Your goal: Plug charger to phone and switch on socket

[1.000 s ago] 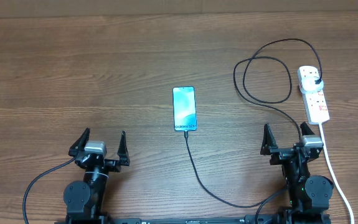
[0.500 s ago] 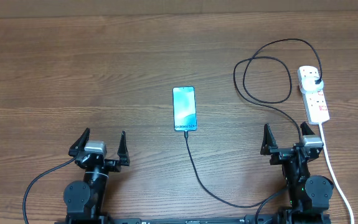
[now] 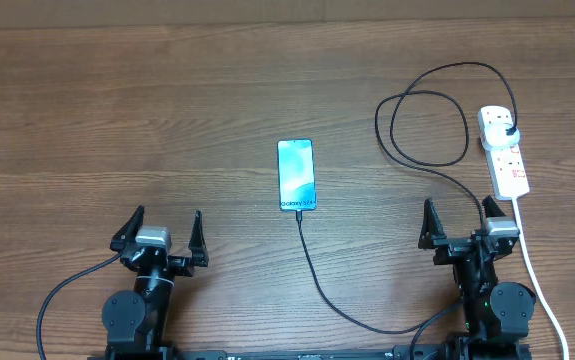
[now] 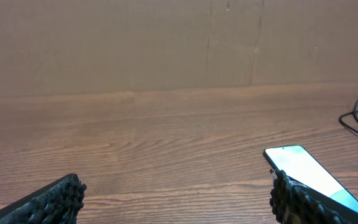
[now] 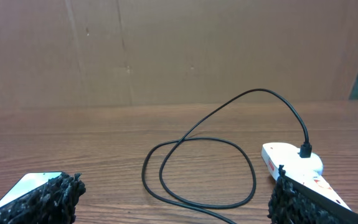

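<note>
While unchanged from a second ago, reads as nearly finished: left hand (image 3: 167,214) and right hand (image 3: 457,204) wide open, empty; charger (image 3: 301,228) seemingly meeting phone (image 3: 295,175) mid-tabletop (image 3: 117,100), plugged into socket (image 3: 507,160) far right; switch state unclear.

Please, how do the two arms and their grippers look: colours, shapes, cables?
The left arm and right arm are black, with round joint housings. The left gripper and right gripper each carry a light grey block and two slim, pointed black fingers with knobbly pads. A thin black cable leaves the left arm.
</note>
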